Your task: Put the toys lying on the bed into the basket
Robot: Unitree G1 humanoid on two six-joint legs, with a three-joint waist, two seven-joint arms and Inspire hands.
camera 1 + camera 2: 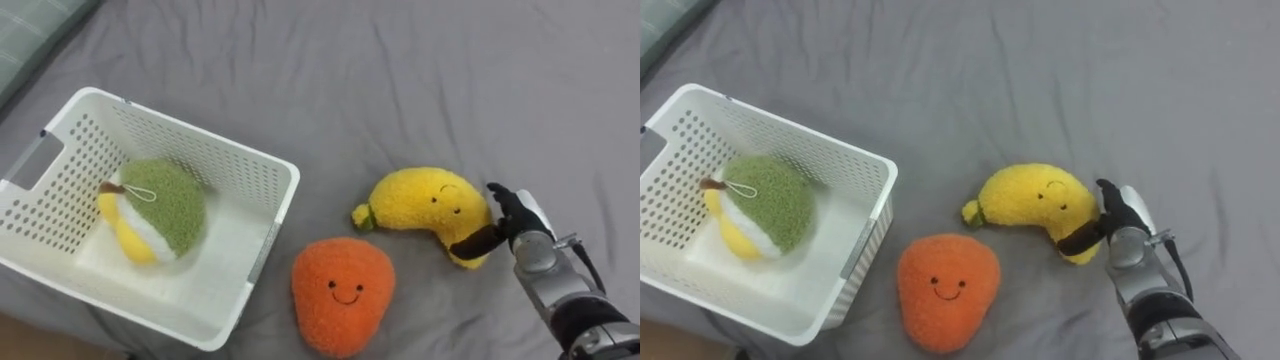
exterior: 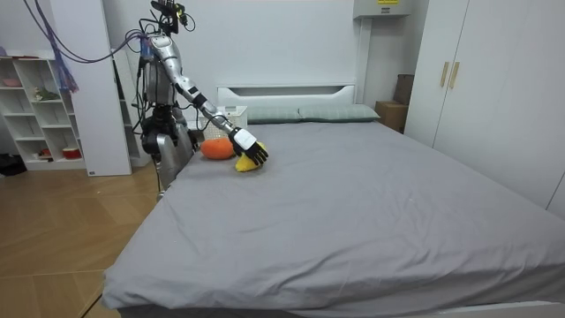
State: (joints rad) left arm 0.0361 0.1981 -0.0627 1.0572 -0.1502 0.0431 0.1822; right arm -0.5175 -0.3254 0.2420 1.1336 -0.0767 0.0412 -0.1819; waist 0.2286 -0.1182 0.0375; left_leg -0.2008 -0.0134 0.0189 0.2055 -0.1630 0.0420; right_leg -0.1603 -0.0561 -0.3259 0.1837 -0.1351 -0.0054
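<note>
The yellow banana plush (image 1: pixel 425 205), lying on the bed (image 1: pixel 450 70) near the white basket (image 1: pixel 200 132), has the open right hand at one end; the hand is not holding it.

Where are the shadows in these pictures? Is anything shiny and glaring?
Left eye view: the light is soft and even. Only faint, fuzzy shadows hug the orange plush toy and the yellow banana toy on the grey bed, and the white basket shows no glare. Room view: the light is bright and even, and the bed's side darkens toward the floor.
</note>
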